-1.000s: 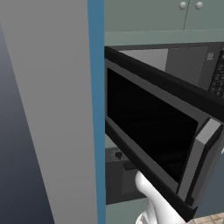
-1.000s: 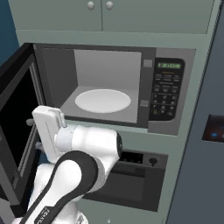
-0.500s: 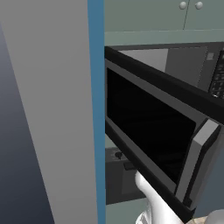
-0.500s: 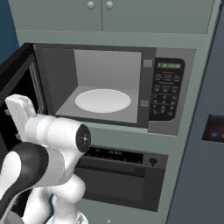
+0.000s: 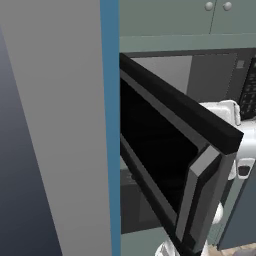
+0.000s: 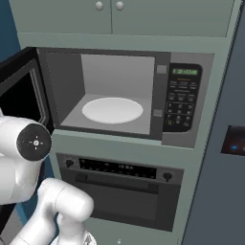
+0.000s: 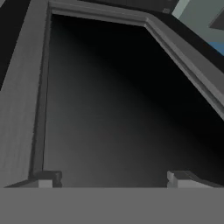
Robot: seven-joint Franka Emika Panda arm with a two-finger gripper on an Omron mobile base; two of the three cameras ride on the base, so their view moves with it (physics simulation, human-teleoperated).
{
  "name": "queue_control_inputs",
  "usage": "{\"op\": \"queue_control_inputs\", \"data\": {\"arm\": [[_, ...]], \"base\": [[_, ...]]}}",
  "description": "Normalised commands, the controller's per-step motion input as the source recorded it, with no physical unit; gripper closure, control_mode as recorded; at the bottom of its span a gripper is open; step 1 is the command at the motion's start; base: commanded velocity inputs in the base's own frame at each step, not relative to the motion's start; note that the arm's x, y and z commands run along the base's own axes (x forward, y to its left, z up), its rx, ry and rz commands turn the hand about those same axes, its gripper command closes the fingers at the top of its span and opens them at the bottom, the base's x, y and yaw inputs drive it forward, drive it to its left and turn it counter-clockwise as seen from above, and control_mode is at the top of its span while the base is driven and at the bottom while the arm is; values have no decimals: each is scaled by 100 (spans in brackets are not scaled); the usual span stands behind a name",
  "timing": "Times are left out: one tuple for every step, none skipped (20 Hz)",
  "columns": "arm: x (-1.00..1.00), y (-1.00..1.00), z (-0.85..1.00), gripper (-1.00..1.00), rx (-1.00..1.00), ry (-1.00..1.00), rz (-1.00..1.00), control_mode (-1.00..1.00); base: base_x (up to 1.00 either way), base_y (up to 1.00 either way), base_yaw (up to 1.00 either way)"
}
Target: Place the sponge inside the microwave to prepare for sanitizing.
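Over on the left, parked with the arm (image 6: pixel 28 143) right up against the black glass of the open door (image 5: pixel 160 150) now. Was sitting at the left edge of the microwave (image 6: pixel 117 72) opening a second back, then swung off that way. Means a clear line into the cavity, probably handy for the drop later. Tool (image 7: pixel 113 179) spread wide with nothing between the tips, staring straight at the door's inside face. Nothing green on the white plate (image 6: pixel 112 109), so no sponge inside yet by the look of things. Whereabouts of the sponge: can't tell, so probably needs fetching first. As for writing: green digits at the top of the button panel (image 6: pixel 182 98), maybe a clock, too small to read properly. Just blur for the button labels. No brand name to make out anywhere.
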Motion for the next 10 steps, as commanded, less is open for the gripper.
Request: {"op": "queue_control_inputs", "data": {"arm": [[-46,69,-21,-100,0,0,-25,-100],[-42,67,-19,-100,0,0,-24,-100],[-36,62,-19,-100,0,0,-24,-100],[-28,45,-17,-100,0,0,-21,-100],[-14,30,-18,-100,0,0,-17,-100],[-4,24,-20,-100,1,0,-11,-100],[0,15,-22,-100,3,0,-7,-100],[0,1,-29,-100,7,0,-4,-100],[0,9,-36,-100,8,0,-2,-100],[0,13,-46,-100,9,2,-2,-100]], "base": [[0,0,0],[0,0,0],[0,0,0],[0,0,0],[0,0,0],[0,0,0],[0,0,0],[0,0,0],[0,0,0],[0,0,0]]}}
